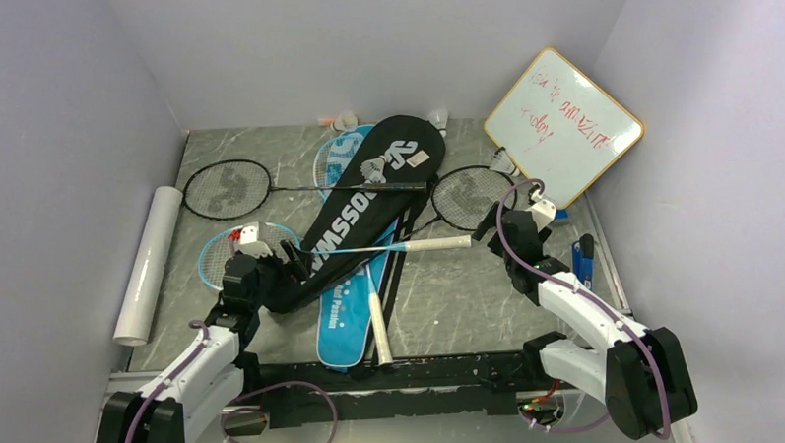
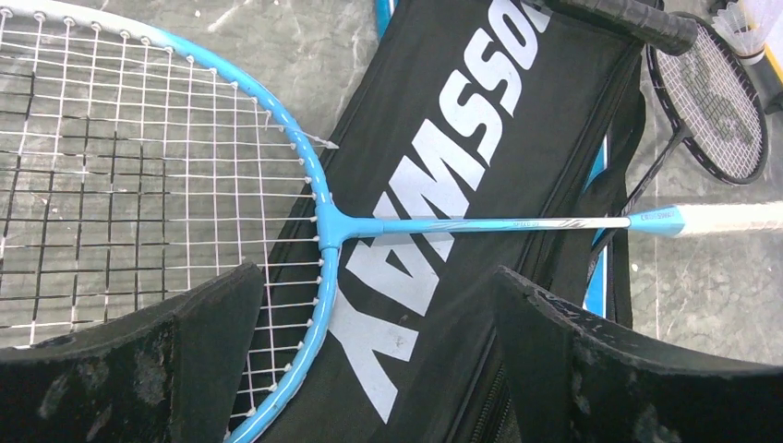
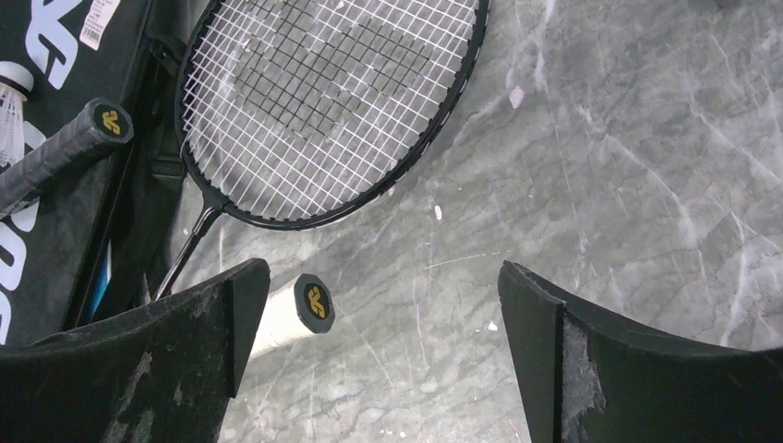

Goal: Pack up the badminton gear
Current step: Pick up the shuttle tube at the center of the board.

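The black bag (image 1: 368,208) lies slantwise over the blue bag (image 1: 345,327). A light-blue racket (image 1: 222,257) lies with its head at the left, its shaft across the black bag and its white handle (image 1: 439,244) at the right. My left gripper (image 1: 293,256) is open above that racket's throat (image 2: 332,226) and the black bag (image 2: 434,157), holding nothing. My right gripper (image 1: 487,228) is open and empty by the white handle's end (image 3: 300,309), below a black racket's head (image 3: 323,101). A second black racket (image 1: 228,189) lies at the back left. A shuttlecock (image 1: 374,168) rests on the black bag.
A long white tube (image 1: 152,264) lies along the left wall. The orange-rimmed whiteboard (image 1: 563,125) leans at the back right. More shuttlecocks (image 1: 346,120) sit at the back wall. Another white racket handle (image 1: 377,325) lies on the blue bag. A blue object (image 1: 582,259) sits at the right edge.
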Tool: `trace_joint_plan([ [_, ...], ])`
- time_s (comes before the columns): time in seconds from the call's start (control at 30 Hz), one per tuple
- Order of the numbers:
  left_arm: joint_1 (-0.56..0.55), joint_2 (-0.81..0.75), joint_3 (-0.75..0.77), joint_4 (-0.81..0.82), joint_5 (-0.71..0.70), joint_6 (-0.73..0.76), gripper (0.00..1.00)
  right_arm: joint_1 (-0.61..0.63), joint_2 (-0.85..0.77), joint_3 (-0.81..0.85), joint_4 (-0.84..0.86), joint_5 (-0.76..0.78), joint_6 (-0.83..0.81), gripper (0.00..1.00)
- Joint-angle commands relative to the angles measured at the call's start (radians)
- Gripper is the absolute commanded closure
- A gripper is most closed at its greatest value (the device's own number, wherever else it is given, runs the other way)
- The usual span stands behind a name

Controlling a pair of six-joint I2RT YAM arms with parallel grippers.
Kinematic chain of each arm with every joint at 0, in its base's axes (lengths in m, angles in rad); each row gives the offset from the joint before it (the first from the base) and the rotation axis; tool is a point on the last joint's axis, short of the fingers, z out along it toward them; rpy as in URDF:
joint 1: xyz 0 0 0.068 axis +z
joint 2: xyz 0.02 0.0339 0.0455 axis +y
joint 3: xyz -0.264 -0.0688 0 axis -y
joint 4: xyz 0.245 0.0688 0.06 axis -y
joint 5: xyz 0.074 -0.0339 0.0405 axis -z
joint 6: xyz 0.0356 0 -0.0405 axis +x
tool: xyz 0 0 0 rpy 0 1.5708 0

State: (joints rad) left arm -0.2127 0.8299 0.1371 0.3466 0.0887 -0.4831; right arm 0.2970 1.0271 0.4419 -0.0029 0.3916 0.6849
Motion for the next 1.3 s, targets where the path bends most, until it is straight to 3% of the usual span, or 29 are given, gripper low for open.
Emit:
trace_joint_plan([
  [0.0, -0.001, -0.013, 0.036, 0.017, -0.012, 0.006, 0.03, -0.001, -0.015, 0.001, 0.006, 0.010, 0.016, 0.00],
  [0.17, 0.000, -0.018, 0.043, 0.003, 0.010, -0.004, 0.03, -0.001, 0.012, 0.074, -0.123, 0.021, 0.032, 0.00],
  [0.37, 0.000, -0.052, 0.077, -0.130, -0.087, -0.064, 0.03, -0.001, 0.057, 0.146, -0.159, -0.142, -0.014, 0.00],
  [0.63, 0.001, -0.067, 0.074, -0.087, -0.041, -0.063, 0.03, 0.000, 0.112, 0.242, -0.177, -0.311, -0.111, 0.00],
  [0.73, 0.000, -0.043, 0.149, -0.200, -0.138, -0.154, 0.03, 0.011, 0.094, 0.246, -0.122, -0.406, -0.134, 0.00],
  [0.87, 0.001, 0.019, 0.289, -0.390, -0.344, -0.235, 0.03, 0.051, 0.100, 0.269, -0.097, -0.417, -0.153, 0.00],
  [1.27, 0.056, 0.159, 0.528, -0.566, -0.521, -0.178, 0.03, 0.065, 0.119, 0.269, -0.061, -0.477, -0.151, 0.00],
])
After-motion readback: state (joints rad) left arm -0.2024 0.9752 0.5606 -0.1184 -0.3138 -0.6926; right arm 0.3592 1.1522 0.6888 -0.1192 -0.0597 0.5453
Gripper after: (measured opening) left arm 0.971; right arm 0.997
